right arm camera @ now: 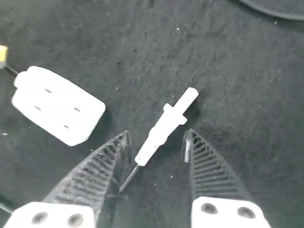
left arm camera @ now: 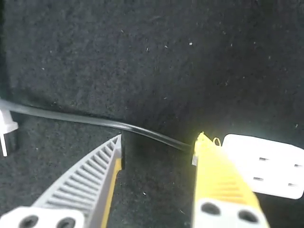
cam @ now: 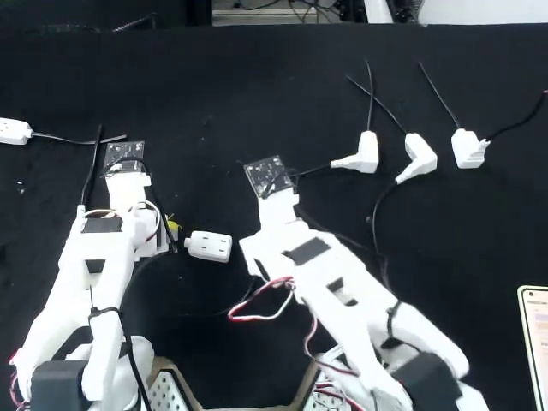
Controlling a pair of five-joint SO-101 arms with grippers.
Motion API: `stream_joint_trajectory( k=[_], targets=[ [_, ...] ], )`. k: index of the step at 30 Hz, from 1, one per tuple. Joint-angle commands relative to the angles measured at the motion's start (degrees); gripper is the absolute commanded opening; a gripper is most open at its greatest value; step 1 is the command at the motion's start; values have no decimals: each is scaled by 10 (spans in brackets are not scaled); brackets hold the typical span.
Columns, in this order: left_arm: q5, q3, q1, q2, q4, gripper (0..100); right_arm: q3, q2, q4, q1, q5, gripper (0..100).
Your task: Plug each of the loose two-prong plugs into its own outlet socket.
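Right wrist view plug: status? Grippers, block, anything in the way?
Right gripper open, straddling the loose plug, not gripping. Left gripper open over the cable, outlet block beside it. Nothing plugged into the block; nothing in the way.

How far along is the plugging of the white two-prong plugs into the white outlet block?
Done: nothing; the white outlet block shows empty slots. In hand: the open right gripper straddles one white plug lying flat, ungripped; the open left gripper sits beside the block. Remaining: that plug and one more white plug loose near the left gripper.
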State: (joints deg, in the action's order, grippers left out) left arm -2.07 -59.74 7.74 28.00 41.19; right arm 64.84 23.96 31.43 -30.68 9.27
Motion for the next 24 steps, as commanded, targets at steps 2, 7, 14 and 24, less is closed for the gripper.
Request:
stream_joint_trajectory(
  k=[2, 7, 14, 24],
  targets=[
    [4, 2, 4, 2, -7, 245, -44, -36, -12, -8, 3, 177],
    [4, 2, 4, 2, -7, 245, -64, -80, -13, -7, -28, 37],
    [4, 2, 4, 2, -7, 245, -67, -47, 4, 37, -79, 10],
    [4, 2, 3, 2, -7, 245, -69, 159, 156, 101, -188, 11]
  ],
)
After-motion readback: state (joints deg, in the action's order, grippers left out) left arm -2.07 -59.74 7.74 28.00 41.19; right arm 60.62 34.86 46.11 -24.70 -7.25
